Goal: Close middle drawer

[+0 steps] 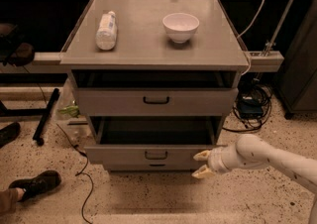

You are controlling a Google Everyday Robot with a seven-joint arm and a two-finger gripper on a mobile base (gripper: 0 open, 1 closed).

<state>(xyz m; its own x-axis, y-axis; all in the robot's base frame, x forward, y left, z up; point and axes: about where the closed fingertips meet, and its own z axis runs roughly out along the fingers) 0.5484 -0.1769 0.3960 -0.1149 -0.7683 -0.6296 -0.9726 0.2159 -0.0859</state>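
step in hand: the approach for the push, push itself not yet made. the middle drawer (124,154) is pulled well out, its front standing forward of the desk (148,49) front edge, dark inside showing from above. the gripper (195,165) sits low, below the front right corner of the desk, at the right end of the drawer front and well right of the small handle (156,155). fingers (202,155) are released, spread one above the other, grasping nothing. upper fingertip looks on or just off the drawer face, cannot tell if it touches

next move, my read: set the fingers against the drawer front and push straight back toward the rear edge of the desk until the front sits under the front edge. contact is off centre at the right end, so the drawer could skew or bind; shifting toward the handle would push more evenly

top drawer (119,101) also looks a little out, not the target. bottle (106,30) lies on its side near the left edge, bowl (181,26) upright near the middle, the two well apart

hidden or hard to see: lowest drawer (148,167) is mostly covered by the open middle one, only a sliver shows. middle drawer inside is too dark to tell any contents. arm (277,158) is cut off at the right, base not in view. a shoe (34,183) on the floor beyond the front left corner, its wearer cut off
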